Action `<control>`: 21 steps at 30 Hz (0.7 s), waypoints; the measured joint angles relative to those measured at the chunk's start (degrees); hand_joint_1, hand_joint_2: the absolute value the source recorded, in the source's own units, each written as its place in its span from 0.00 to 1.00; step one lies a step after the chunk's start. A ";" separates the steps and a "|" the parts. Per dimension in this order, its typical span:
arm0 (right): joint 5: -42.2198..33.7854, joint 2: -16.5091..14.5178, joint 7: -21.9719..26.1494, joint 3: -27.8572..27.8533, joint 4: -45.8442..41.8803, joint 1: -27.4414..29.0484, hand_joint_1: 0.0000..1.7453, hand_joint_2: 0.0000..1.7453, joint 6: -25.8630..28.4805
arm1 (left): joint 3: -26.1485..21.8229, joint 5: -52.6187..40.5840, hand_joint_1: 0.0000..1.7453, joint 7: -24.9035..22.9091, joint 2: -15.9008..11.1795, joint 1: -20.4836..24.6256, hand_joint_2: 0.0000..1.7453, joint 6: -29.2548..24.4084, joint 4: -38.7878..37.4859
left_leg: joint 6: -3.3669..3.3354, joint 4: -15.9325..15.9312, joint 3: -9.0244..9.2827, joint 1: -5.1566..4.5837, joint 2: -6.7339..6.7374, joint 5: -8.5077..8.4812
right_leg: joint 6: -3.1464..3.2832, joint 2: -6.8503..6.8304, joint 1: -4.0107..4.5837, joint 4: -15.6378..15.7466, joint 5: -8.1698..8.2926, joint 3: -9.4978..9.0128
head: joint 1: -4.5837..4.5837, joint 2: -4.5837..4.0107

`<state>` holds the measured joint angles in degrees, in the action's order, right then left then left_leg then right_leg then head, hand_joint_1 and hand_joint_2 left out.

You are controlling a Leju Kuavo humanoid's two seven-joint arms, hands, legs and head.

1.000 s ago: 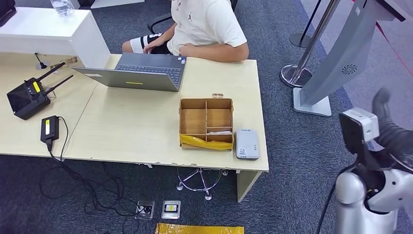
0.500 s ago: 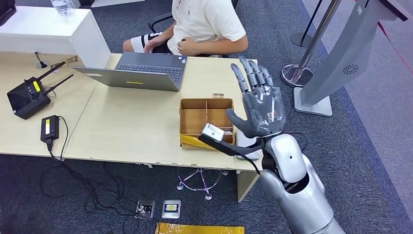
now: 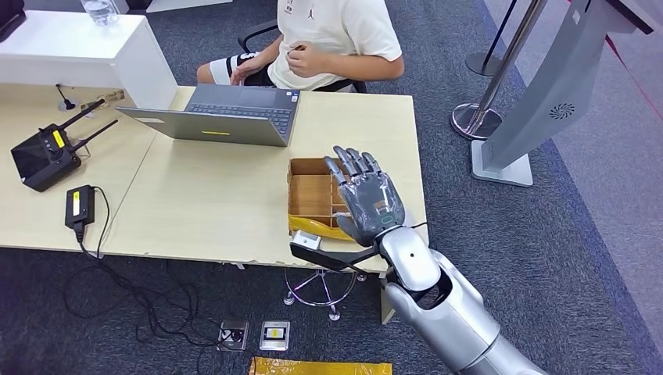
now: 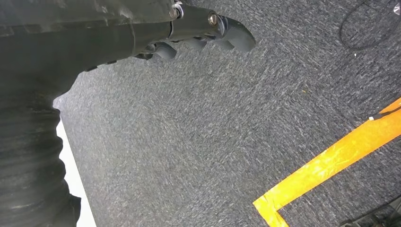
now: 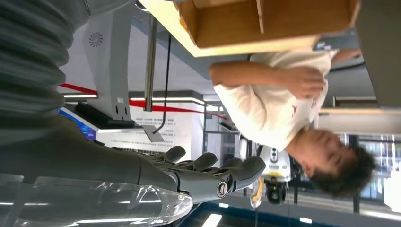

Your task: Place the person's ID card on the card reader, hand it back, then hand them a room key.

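My right hand [image 3: 366,205] is raised over the near right part of the table, fingers spread and straight, with nothing in it. It hangs in front of the divided cardboard box [image 3: 309,191] and hides the card reader beside the box. In the right wrist view the same hand [image 5: 198,172] is flat and bare, with the box [image 5: 274,19] beyond it. The person [image 3: 336,31] sits at the far side, one hand [image 3: 309,55] lifted to the chest; I cannot tell whether it holds a card. My left hand [image 4: 203,33] hangs over the carpet, holding nothing.
An open laptop [image 3: 227,117] stands at the far edge of the table [image 3: 211,211]. A black controller with antennas [image 3: 47,152] and a small black device [image 3: 80,205] lie at the left. A grey kiosk stand [image 3: 547,94] and a stanchion [image 3: 485,101] are to the right. Yellow tape [image 3: 320,366] marks the floor.
My right arm swung in from the right edge, then came down and nearer, open, over the box. The person's forearm left the table and the hand rose to the chest.
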<state>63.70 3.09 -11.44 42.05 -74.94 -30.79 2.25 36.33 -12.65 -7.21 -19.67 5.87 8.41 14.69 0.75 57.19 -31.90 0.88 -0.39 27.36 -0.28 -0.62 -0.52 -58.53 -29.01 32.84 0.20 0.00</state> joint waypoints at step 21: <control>-0.22 -0.92 -2.21 2.25 12.89 -1.33 0.00 1.00 -0.47 | 1.37 -1.67 0.00 -0.70 0.02 1.10 1.00 0.80 0.20 | 0.01 0.01 0.02 0.00 0.06 0.01 | 0.00 0.07 0.00 0.00 0.00 0.05 | 0.01 0.00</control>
<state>63.47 2.16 -13.65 44.30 -62.05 -32.13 1.78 37.70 -14.32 -7.91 -19.66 6.98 9.21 14.89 0.75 57.20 -31.88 0.87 -0.32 27.37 -0.28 -0.55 -0.52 -58.53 -29.01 32.89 0.21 0.00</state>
